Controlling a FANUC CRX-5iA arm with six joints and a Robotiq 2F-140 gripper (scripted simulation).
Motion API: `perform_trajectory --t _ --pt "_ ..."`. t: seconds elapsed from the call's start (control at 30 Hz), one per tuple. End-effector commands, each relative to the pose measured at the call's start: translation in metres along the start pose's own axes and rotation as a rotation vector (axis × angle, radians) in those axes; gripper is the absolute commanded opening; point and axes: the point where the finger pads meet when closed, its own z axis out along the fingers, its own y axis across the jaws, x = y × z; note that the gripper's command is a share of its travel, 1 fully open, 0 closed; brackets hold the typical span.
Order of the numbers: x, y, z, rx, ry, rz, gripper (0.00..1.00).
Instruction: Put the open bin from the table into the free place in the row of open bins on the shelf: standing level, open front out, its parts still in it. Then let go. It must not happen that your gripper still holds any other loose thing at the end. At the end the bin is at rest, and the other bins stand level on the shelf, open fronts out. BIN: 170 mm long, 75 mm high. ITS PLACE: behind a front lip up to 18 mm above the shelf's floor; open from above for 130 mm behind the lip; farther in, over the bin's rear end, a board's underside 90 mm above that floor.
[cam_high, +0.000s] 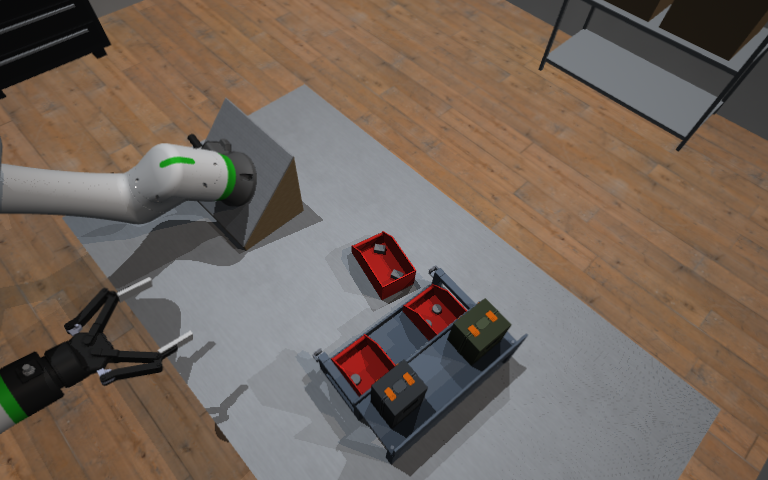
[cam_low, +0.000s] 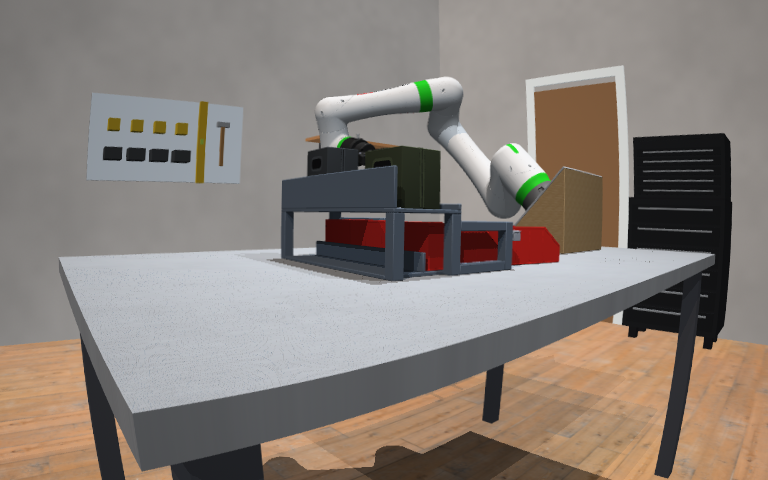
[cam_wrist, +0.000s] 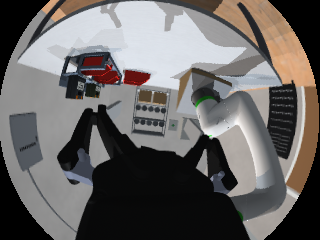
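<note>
The red open bin (cam_high: 384, 264) (cam_low: 535, 245) (cam_wrist: 135, 78) stands on the grey table (cam_high: 283, 316) just in front of the dark shelf (cam_high: 461, 390) (cam_low: 339, 195) (cam_wrist: 70, 80), with two small grey parts in it. Two more red bins (cam_high: 434, 310) (cam_high: 362, 362) stand in the shelf's row with a gap between them. My gripper (cam_high: 172, 307) (cam_wrist: 154, 115) is open and empty. It hangs at the table's left edge in the top view, far from the bin. In the exterior view the boxes on the shelf hide it.
A dark green box (cam_high: 480, 330) (cam_low: 416, 175) and a black box (cam_high: 399, 392) (cam_low: 325, 161) stand on the shelf's top board. A wedge block (cam_high: 283, 198) (cam_low: 572, 209) stands at the arm's base. A black cabinet (cam_low: 679, 226) and a metal rack (cam_high: 651, 84) stand off the table.
</note>
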Motion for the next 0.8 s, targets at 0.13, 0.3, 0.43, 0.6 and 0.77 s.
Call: perform_trajectory --t 0.13,0.3,0.43,0.6,0.77 --pt "0.003 -0.030 0.014 -0.036 0.094 -0.238 1.00" --pt "0.002 -0.056 0.025 -0.073 0.161 -0.431 1.00" --pt "0.000 -0.072 0.032 -0.099 0.201 -0.554 1.00" --pt "-0.005 -0.093 0.040 -0.135 0.251 -0.710 1.00" --pt "-0.011 -0.111 0.048 -0.167 0.291 -0.846 1.00"
